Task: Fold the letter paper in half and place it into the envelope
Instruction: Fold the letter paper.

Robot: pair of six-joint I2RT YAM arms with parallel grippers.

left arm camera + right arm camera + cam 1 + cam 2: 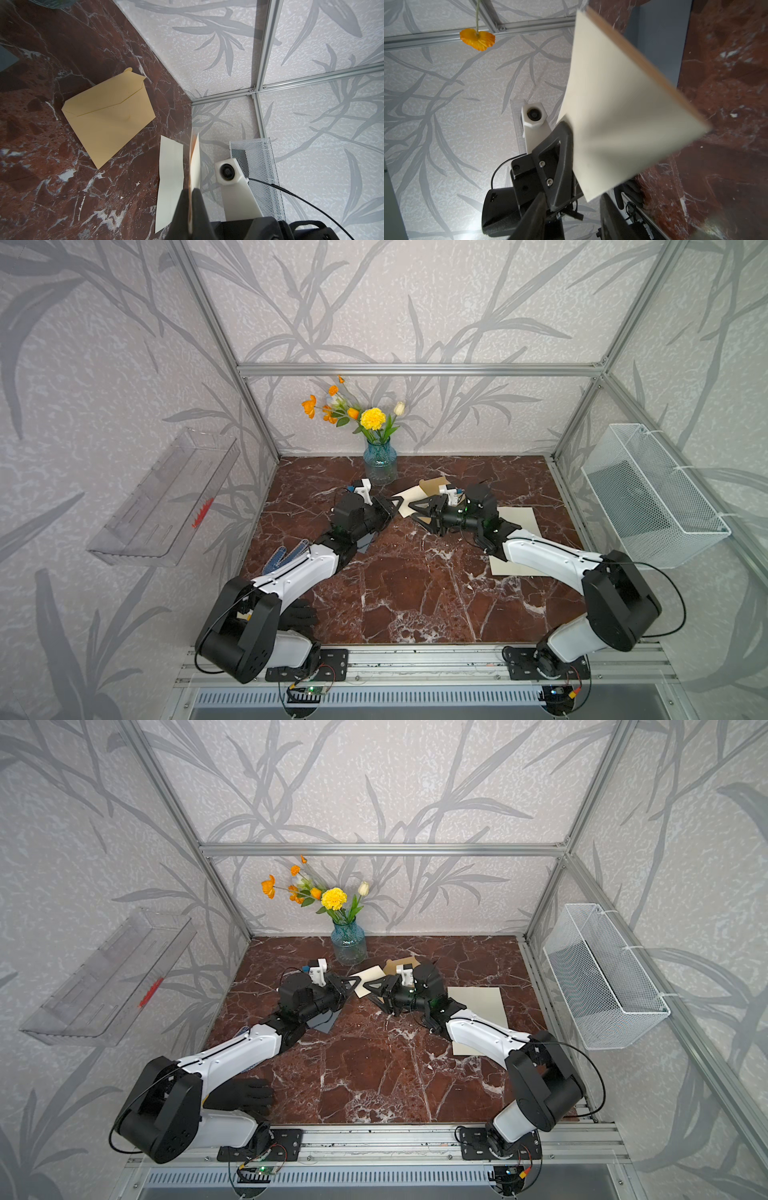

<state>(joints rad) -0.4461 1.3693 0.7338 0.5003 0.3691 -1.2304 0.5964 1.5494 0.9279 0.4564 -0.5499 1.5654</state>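
The left gripper (192, 194) pinches the folded paper (195, 162) by one edge, off the table (41, 166). The right gripper (420, 515) stands spread just beside it. With so small a hold, the paper may swing or spring open and miss the mouth of the envelope (110, 116) lying beyond.

The desk (415, 593) has a glossy, polished red-brown marble look with white veins. The letter paper (612, 104) is smooth, matt cream paper. The envelope (108, 116) is matt yellowish paper. The vase (380, 466) is shiny blue-tinted glass. The basket (648, 506) is white-coated wire mesh, the wall shelf (166, 497) clear plastic, the frame (415, 369) brushed bare metal and the walls (415, 302) rough-textured.
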